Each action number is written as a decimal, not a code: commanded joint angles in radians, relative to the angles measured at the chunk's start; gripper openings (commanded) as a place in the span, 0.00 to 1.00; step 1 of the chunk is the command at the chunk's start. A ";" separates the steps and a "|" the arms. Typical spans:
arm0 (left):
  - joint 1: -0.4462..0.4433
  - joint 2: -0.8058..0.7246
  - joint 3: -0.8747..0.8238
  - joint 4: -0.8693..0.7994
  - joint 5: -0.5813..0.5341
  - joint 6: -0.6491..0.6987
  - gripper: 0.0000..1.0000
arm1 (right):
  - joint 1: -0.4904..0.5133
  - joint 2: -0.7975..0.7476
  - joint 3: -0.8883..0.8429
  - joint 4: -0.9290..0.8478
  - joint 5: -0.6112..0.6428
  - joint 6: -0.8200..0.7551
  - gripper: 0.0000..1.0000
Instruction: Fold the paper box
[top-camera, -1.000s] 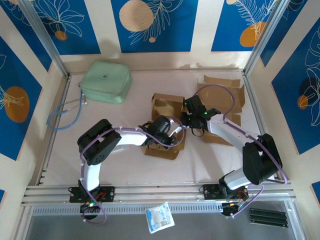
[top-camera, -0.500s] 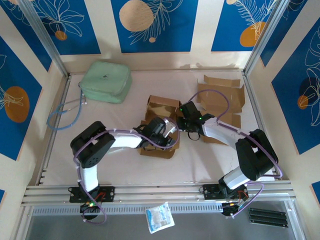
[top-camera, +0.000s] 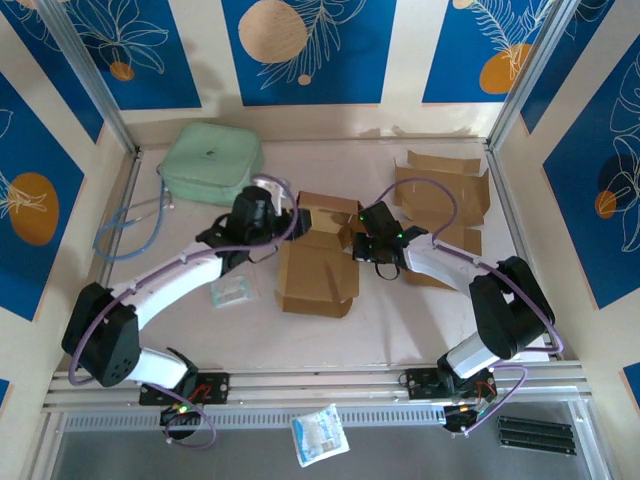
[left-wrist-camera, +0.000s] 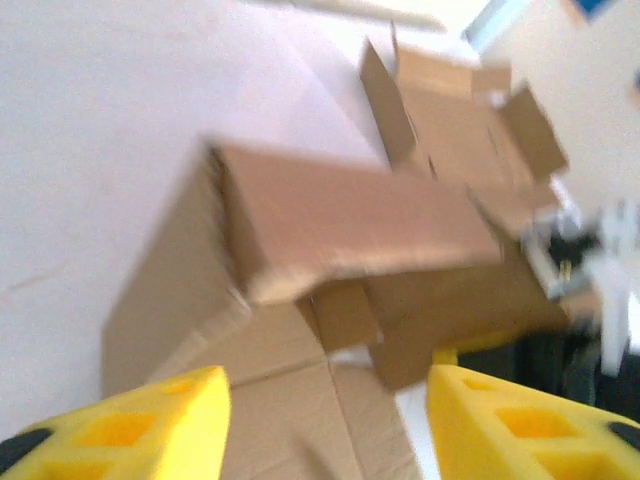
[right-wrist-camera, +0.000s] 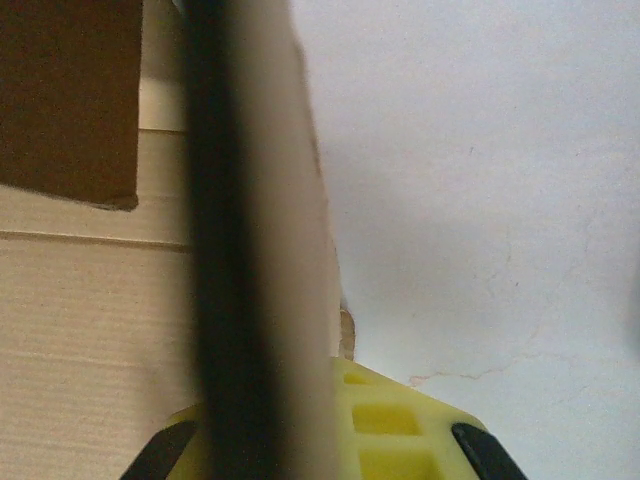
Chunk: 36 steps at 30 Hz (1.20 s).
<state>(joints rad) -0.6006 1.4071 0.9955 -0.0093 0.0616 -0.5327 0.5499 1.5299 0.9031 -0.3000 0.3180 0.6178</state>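
Note:
The brown paper box (top-camera: 318, 262) lies in the middle of the table, with one flap raised at its far side. My left gripper (top-camera: 288, 220) hovers by the box's far left corner. In the left wrist view this gripper (left-wrist-camera: 325, 430) is open, nothing sits between its yellow fingers (left-wrist-camera: 150, 420), and the box (left-wrist-camera: 350, 240) lies just ahead, blurred. My right gripper (top-camera: 353, 238) is at the box's right side. In the right wrist view it (right-wrist-camera: 290, 440) is shut on an edge-on cardboard wall (right-wrist-camera: 260, 230) of the box.
A mint green pouch (top-camera: 212, 163) sits at the back left, with a blue cable (top-camera: 130, 232) beside it. Flat cardboard sheets (top-camera: 440, 195) lie at the back right. A small clear packet (top-camera: 233, 290) rests left of the box, and another packet (top-camera: 320, 435) lies beyond the front rail.
My left arm has swung from the box's near side up to its far left corner and its gripper has opened. The small packet on the table is now uncovered. The right gripper kept its grip.

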 joint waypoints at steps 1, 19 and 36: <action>0.050 -0.009 0.031 -0.069 -0.004 -0.079 0.61 | 0.012 0.022 0.014 -0.041 -0.004 -0.012 0.08; 0.137 0.280 0.097 0.294 0.406 -0.303 0.61 | 0.052 0.017 0.093 -0.094 -0.009 -0.053 0.15; 0.136 0.279 0.068 0.140 0.294 -0.138 0.61 | 0.014 -0.253 -0.054 0.088 -0.295 -0.336 0.52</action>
<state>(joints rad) -0.4675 1.6901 1.0611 0.1555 0.3771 -0.7162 0.5747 1.3941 0.8814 -0.2295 0.1642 0.3695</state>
